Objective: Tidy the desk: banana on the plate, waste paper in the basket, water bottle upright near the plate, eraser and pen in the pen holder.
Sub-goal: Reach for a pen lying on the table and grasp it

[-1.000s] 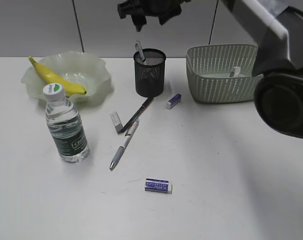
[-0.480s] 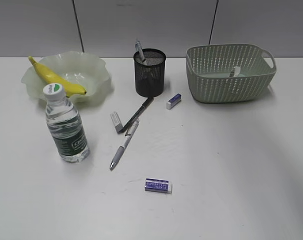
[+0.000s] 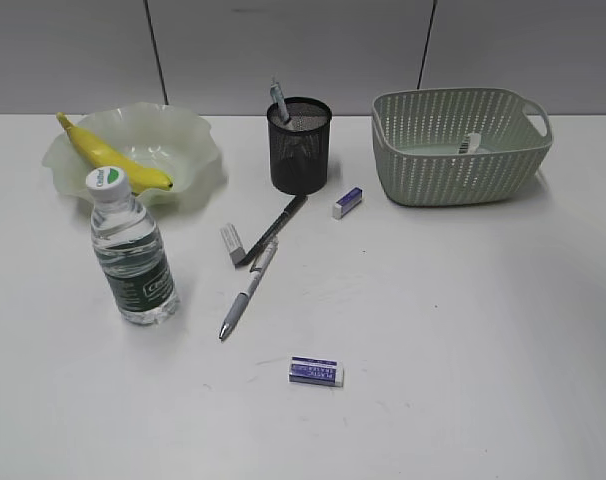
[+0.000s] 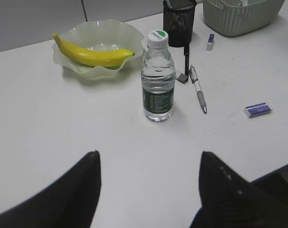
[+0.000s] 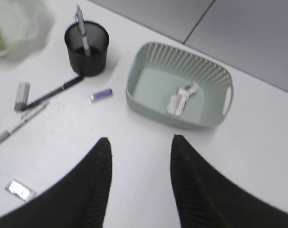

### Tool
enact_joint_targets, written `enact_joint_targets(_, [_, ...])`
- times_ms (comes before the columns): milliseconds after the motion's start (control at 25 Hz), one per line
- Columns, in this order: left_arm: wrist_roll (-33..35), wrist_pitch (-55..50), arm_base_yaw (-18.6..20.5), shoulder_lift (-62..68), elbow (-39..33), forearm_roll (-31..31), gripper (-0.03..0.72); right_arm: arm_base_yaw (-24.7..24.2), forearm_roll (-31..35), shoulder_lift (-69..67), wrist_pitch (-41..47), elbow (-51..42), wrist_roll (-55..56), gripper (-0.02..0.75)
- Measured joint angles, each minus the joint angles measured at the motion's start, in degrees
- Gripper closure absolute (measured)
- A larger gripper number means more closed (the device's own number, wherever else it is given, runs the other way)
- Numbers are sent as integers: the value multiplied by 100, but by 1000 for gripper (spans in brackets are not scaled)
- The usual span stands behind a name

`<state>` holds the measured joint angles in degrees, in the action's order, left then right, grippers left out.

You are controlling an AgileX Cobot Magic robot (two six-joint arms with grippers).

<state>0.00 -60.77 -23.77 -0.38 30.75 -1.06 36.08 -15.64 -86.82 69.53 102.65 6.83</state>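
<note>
The banana (image 3: 113, 158) lies on the pale green plate (image 3: 193, 135). The water bottle (image 3: 131, 248) stands upright in front of the plate. The black mesh pen holder (image 3: 300, 150) holds one pen (image 3: 279, 101). A black pen (image 3: 273, 229) and a white pen (image 3: 248, 289) lie on the desk. Three erasers lie loose: one grey (image 3: 232, 243), one by the holder (image 3: 347, 202), one at the front (image 3: 316, 371). Waste paper (image 5: 181, 98) lies in the basket (image 3: 453, 160). My left gripper (image 4: 148, 164) and right gripper (image 5: 140, 145) are open and empty, out of the exterior view.
A grey panelled wall (image 3: 283, 50) runs behind the desk. The desk's near edge shows at the lower right of the left wrist view (image 4: 277, 168).
The right arm, which hung over the pen holder and basket a second ago, has withdrawn from the exterior view. The objects on the desk have not moved.
</note>
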Motion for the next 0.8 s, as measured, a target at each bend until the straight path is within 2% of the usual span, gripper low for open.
enact_joint_targets(400, [0,0,0,0,0,0,206,0,5,3405,0,-4156,208,402])
enact_joint_targets(640, [0,5,0,0,0,0,206,0,309,5400,8,-5917,213,402])
enact_joint_targets(800, [0,5,0,0,0,0,207,0,553,6728,-109,-6702,208,403])
